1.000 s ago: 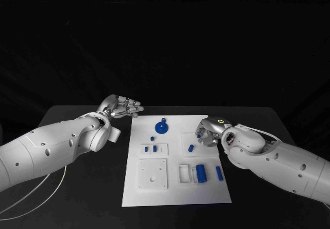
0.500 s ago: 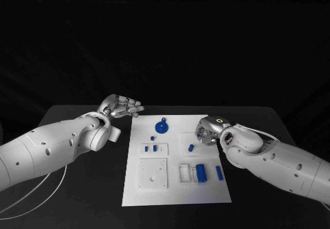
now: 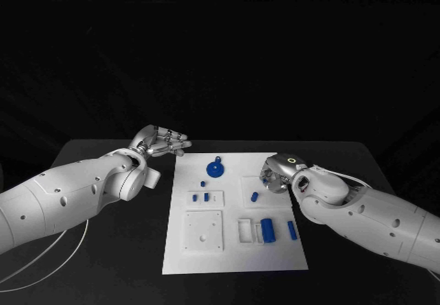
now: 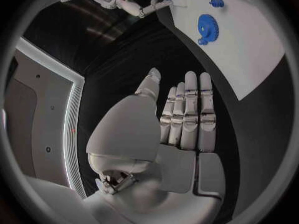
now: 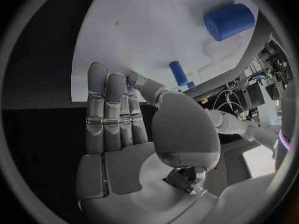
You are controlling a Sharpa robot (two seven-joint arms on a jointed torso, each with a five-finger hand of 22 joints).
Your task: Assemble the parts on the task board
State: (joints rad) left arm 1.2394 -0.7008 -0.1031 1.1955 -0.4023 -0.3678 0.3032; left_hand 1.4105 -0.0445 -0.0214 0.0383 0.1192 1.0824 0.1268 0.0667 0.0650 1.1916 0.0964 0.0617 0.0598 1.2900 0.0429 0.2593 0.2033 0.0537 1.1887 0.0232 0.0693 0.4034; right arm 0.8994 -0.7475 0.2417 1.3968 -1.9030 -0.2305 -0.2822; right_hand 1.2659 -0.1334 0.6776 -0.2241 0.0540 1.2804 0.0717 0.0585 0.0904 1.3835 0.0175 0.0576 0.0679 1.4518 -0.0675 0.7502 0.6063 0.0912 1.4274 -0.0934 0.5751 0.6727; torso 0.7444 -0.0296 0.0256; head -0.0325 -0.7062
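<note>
**Right hand on the board's right edge, left hand idle off the far-left corner**

Board [image 3: 234, 254] — a white rectangular plate, long side running away from the robot, in the middle of the black table [image 3: 101, 254].

Parts on it, all blue:
- gear [image 3: 215, 169] — round, toothed disc with a small tab at its far side, lying flat in the far half. The left wrist view shows the teeth clearly [image 4: 205, 25].
- small peg [image 3: 203, 184] just nearer than the gear.
- two short pieces [image 3: 201, 197] side by side in a raised white block on the left-centre.
- small piece lying at an angle on a white square to the right of that.
- cylinder [image 3: 268, 230] — thick, lying lengthwise in a white cradle, near right; in the right wrist view it reads as a stubby drum with a flat end [image 5: 229, 21].
- thin pin [image 3: 292, 230] just right of the cylinder, apart from it.
- a blank white square plate [image 3: 203, 231] with small holes sits near left.

Left hand [image 3: 163, 143] — off the board near its far-left corner, fingers straight and close together, nothing in it.

Right hand [image 3: 275, 175] — over the board's right edge, fingers reaching down to the surface. Something small and blue shows at its fingertips [image 5: 129, 82], but I can't tell if it's held.
</note>
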